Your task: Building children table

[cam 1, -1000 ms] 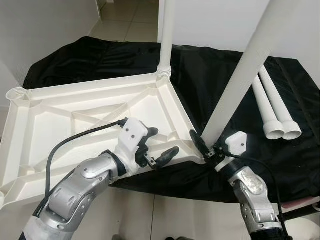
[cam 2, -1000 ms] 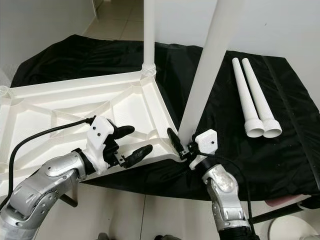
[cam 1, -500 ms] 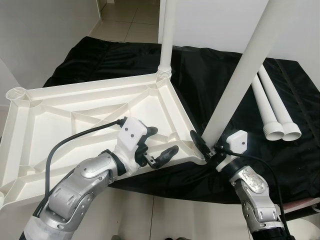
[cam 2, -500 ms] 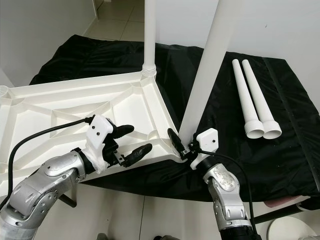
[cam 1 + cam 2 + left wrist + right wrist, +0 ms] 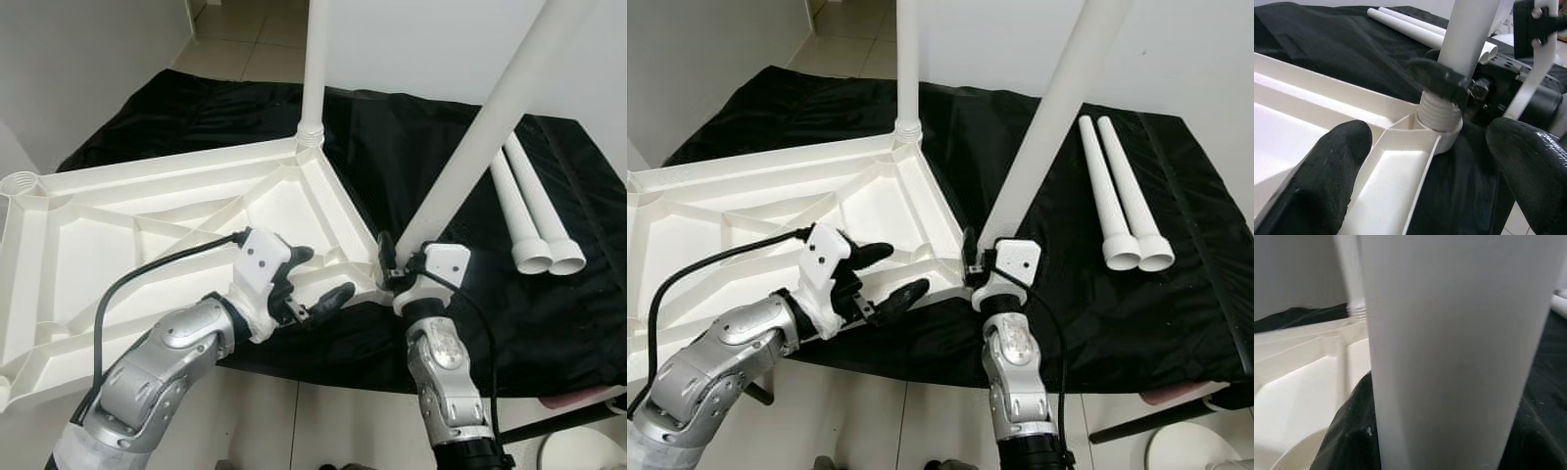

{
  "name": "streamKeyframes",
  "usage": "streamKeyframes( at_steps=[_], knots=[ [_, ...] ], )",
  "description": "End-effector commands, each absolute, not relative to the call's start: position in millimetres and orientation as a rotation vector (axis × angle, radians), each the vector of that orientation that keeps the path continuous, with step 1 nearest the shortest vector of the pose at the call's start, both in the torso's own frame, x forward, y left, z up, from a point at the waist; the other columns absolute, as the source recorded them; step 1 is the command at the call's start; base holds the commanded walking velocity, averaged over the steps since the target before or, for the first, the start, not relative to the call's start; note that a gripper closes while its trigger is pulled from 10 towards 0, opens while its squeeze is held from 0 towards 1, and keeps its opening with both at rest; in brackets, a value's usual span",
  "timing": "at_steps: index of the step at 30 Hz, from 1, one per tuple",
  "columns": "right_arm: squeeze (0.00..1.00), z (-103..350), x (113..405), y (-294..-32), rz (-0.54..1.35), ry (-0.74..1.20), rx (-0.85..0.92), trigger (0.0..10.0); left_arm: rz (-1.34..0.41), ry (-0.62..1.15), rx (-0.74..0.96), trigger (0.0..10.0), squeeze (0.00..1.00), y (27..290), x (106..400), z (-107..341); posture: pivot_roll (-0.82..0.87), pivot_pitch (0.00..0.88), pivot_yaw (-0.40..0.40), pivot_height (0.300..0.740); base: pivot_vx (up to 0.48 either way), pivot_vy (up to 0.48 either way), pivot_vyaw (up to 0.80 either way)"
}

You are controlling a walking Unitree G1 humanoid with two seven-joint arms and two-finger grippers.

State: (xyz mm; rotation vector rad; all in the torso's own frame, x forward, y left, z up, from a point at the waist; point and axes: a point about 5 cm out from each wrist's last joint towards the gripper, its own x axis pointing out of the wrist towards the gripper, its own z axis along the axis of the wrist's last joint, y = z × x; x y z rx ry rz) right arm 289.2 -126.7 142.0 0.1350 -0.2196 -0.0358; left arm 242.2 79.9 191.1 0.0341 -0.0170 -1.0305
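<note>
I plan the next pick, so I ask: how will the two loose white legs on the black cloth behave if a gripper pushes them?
The two loose legs are round tubes, so they will probably roll sideways on the black cloth. They look hollow at the open ends, so likely light and stiff. The smooth plastic may slip between fingers.

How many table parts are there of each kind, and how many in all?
Table top, upside down: 1
Leg standing in the far corner: 1
Leg held at the near corner by the right pincer: 1
Loose legs on the black cloth: 2
Total: 5
</note>
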Motion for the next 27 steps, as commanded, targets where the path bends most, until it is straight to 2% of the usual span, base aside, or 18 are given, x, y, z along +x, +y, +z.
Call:
streamKeyframes(
  at_steps=[1, 7, 27],
  knots=[
    [0.0, 97, 284, -136, -0.145, 0.012, 0.137, 10.0, -1.044, -0.014, 0.039, 10.0, 0.0, 79, 242, 190, 0.07, 0.11, -0.02, 0.74, 0.0, 0.0, 0.0],
    [0.0, 107, 289, -126, -0.152, -0.041, 0.122, 10.0, -1.047, -0.019, 0.038, 10.0, 0.0, 78, 244, 191, 0.07, 0.098, -0.025, 0.74, 0.0, 0.0, 0.0],
    [0.0, 108, 289, -132, -0.137, -0.066, 0.005, 10.0, -1.046, -0.025, 0.029, 10.0, 0.0, 76, 246, 192, 0.06, 0.096, -0.033, 0.74, 0.0, 0.0, 0.0]
  ],
)
